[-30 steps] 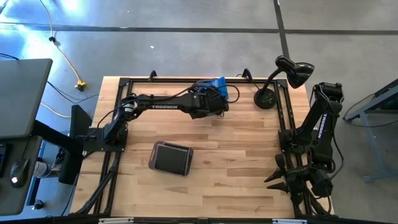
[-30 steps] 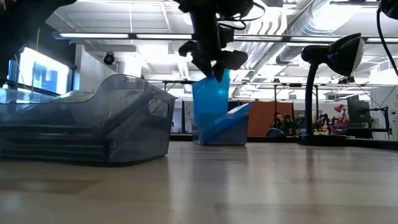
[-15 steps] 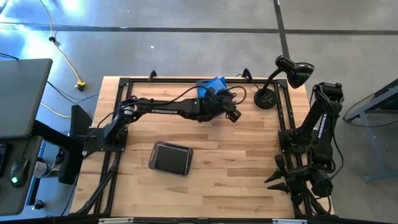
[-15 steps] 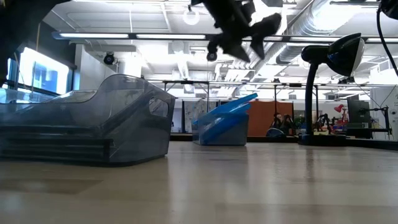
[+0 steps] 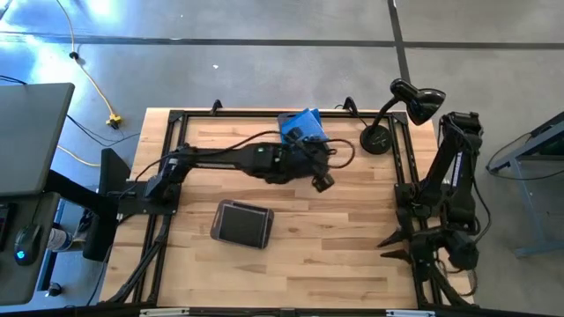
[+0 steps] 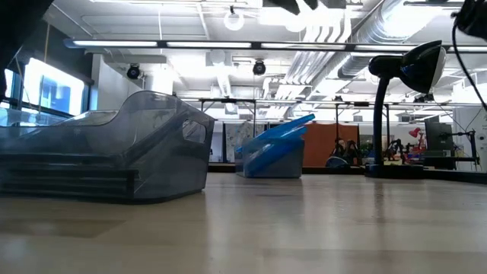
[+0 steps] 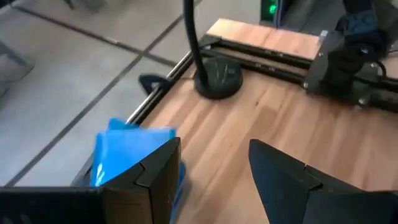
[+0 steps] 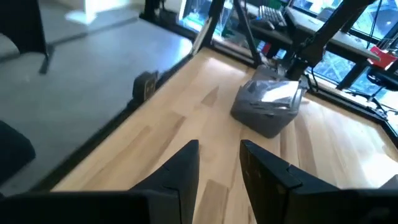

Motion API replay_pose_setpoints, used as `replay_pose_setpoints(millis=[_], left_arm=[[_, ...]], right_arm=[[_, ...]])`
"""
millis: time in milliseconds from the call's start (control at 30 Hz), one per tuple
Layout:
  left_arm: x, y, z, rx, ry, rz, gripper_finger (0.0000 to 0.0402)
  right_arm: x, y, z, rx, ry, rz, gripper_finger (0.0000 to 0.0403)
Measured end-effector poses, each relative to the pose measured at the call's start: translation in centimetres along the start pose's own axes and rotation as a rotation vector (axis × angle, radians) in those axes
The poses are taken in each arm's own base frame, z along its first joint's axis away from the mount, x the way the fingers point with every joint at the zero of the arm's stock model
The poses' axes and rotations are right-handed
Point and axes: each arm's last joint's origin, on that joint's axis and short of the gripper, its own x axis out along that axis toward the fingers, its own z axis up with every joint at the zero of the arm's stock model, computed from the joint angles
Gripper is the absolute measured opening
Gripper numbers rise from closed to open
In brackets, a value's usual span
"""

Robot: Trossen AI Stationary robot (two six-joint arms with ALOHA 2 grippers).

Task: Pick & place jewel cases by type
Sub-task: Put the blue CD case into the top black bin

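Blue jewel cases (image 5: pixel 301 125) sit in a small tub at the table's far edge; the top one (image 6: pixel 278 141) lies slanted, its upper edge toward the right. A smoky-grey tub (image 5: pixel 242 224) near the table's middle holds a stack of dark jewel cases (image 6: pixel 68 181). My left gripper (image 5: pixel 322 181) hangs open and empty in the air, on the near right side of the blue cases (image 7: pixel 127 152). My right gripper (image 5: pixel 395 248) waits open and empty at the table's right edge and looks across at the grey tub (image 8: pixel 270 102).
A black desk lamp (image 5: pixel 414 101) stands with its round base (image 5: pixel 376 139) at the far right corner, close to the blue cases. Bare wood lies between the two tubs and along the near edge. A black frame rail (image 5: pixel 264 113) borders the table.
My left gripper has let go of a blue case that stood upright in the far tub. That case has tipped over and now lies slanted on the others. The gripper has risen out of the low view and drawn back toward the table's near right.
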Motion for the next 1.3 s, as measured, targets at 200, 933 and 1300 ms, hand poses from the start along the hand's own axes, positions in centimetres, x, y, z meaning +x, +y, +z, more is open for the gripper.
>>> replay_pose_setpoints(millis=[200,933,1300], left_arm=[[-4.7,-0.4,-1.8,-0.014,0.005,0.180,0.0186],[-2.4,-4.1,-8.3,-0.136,-0.037,0.346,0.0186],[-2.4,-4.4,-8.2,-0.104,-0.033,0.322,0.0186]], right_arm=[[-1.4,-2.5,1.0,0.118,-0.094,-0.131,0.0112],[10.6,-15.2,-6.0,0.184,0.015,-0.651,0.0021],[15.4,-22.0,-9.9,0.182,0.110,-0.696,0.0002]])
